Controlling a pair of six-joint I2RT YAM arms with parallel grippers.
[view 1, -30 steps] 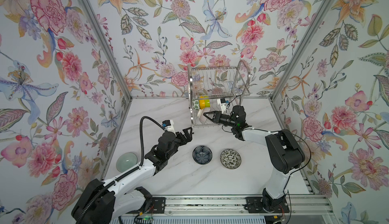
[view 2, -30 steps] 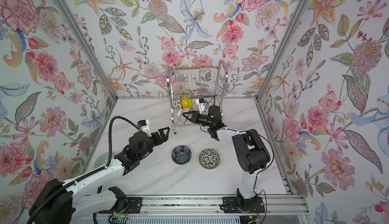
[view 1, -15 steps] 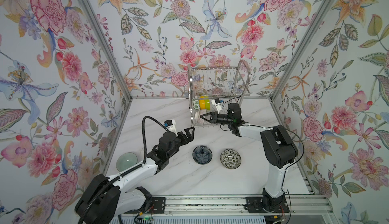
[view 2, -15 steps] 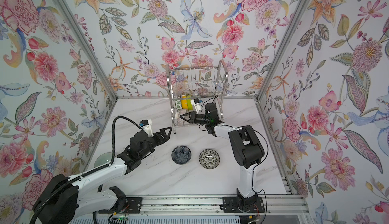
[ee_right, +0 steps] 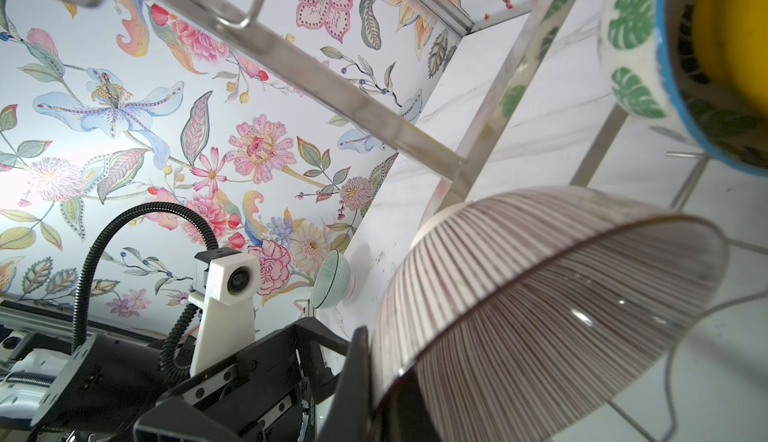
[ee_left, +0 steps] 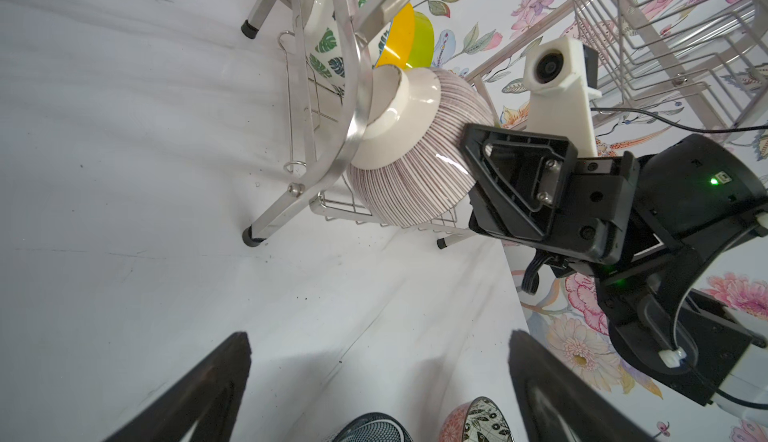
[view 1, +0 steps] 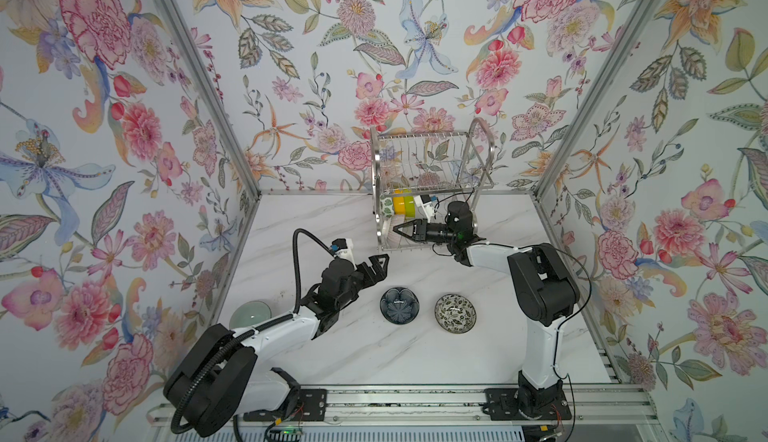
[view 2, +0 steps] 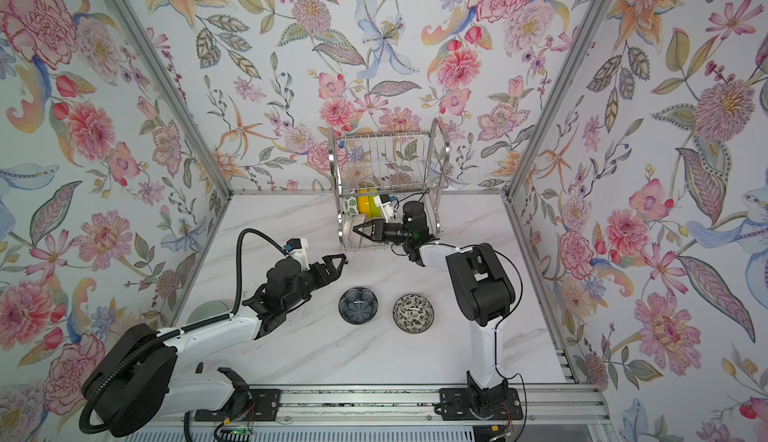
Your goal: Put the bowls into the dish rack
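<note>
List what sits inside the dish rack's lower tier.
Leaf-print bowl, yellow bowl and lime bowl stand on edge; the right gripper holds a striped bowl there. Upper tier hides the rest.

Work surface: a white marble-pattern tabletop (view 1: 374, 361) with faint grey veins, evenly lit, showing only soft shadows. Enclosure: a back wall (view 1: 374, 45) and two side walls (view 1: 83, 128) rise from the tabletop's edges, all papered in a large floral print of pink, orange and blue. Bare aluminium posts (view 1: 198, 74) stand at the tabletop's two rear corners. An aluminium rail (view 1: 395, 396) runs along its front edge.
</note>
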